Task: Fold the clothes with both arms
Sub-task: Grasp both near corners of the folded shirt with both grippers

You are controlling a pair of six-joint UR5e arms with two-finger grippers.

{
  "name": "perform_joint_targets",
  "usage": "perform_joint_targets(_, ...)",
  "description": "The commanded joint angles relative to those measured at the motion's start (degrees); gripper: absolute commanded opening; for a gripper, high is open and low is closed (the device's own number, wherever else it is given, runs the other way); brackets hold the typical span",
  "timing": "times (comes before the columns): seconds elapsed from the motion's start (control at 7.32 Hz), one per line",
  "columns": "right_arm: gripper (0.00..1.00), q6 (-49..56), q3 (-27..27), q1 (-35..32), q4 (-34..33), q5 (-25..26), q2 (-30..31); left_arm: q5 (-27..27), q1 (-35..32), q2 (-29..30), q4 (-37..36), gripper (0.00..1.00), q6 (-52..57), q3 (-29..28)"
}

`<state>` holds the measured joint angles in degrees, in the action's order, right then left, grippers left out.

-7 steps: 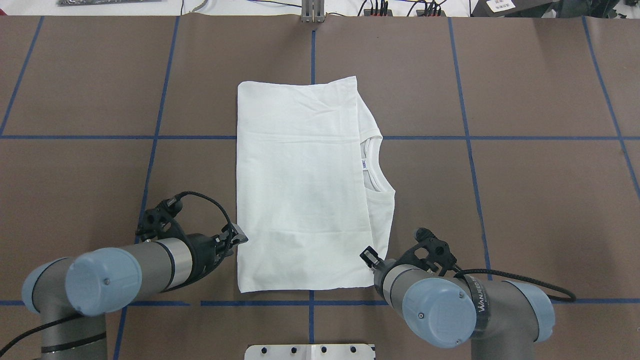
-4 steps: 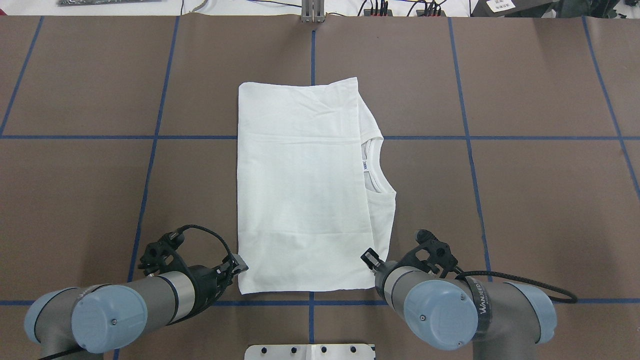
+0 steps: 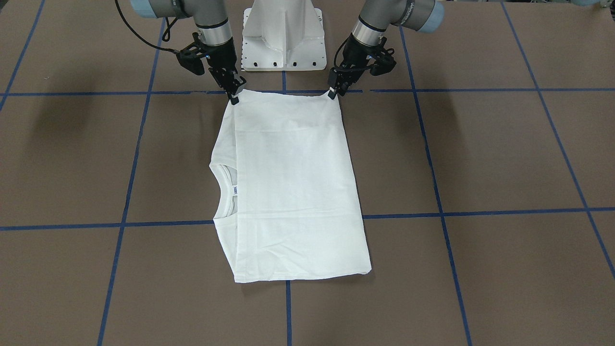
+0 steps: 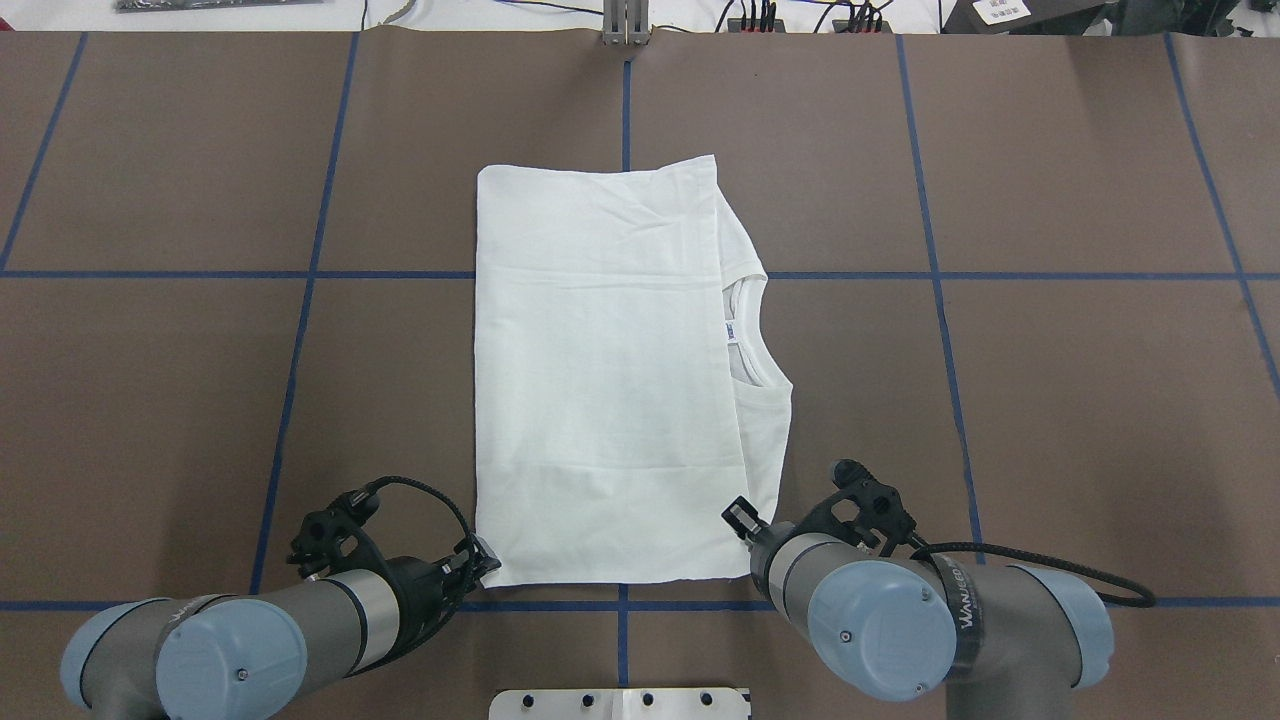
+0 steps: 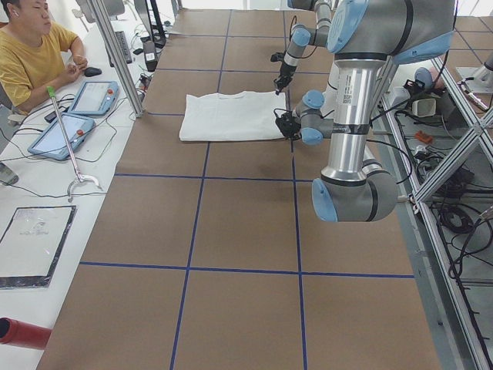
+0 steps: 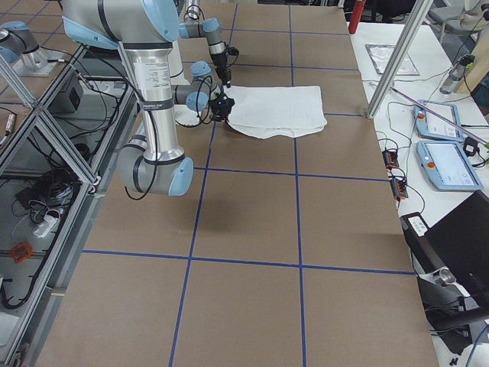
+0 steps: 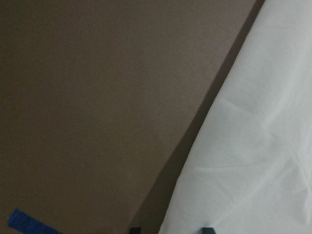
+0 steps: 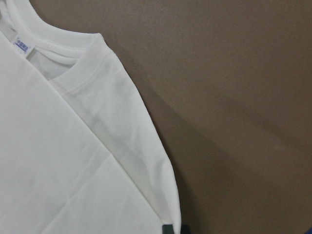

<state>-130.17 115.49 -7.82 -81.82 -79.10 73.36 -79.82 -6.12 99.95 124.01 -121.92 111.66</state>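
The clothes are one white shirt, folded into a long rectangle and lying flat, with its collar label showing at the right edge. My left gripper is low at the shirt's near left corner. In the left wrist view its fingertips stand apart, open, with the shirt's edge between them. My right gripper is at the near right corner. In the right wrist view its tips sit close together on the shirt's hem, shut on it. The front view shows both grippers, left and right, at the shirt's robot-side edge.
The white metal pedestal stands just behind the shirt's near edge, between the arms. Blue tape lines grid the brown table. A seated person and tablets are past the far side of the table.
My left arm has drawn back toward the robot along the shirt's left edge, reaching its near left corner. The right gripper has stayed at the near right corner.
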Motion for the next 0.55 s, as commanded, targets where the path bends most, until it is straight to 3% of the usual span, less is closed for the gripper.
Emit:
perform_joint_targets(0.0,0.00,0.00,0.00,0.09,0.00,0.00,-0.06,0.02,0.40,0.16,0.00,0.18,-0.16,-0.04)
perform_joint_targets(0.14,0.00,0.00,0.00,0.09,0.00,0.00,-0.06,0.02,0.58,0.59,0.00,0.00,-1.20,-0.04)
perform_joint_targets(0.41,0.00,-0.09,0.09,0.61,0.00,0.18,-0.06,0.02,0.85,0.60,0.00,0.00,-1.13,0.66)
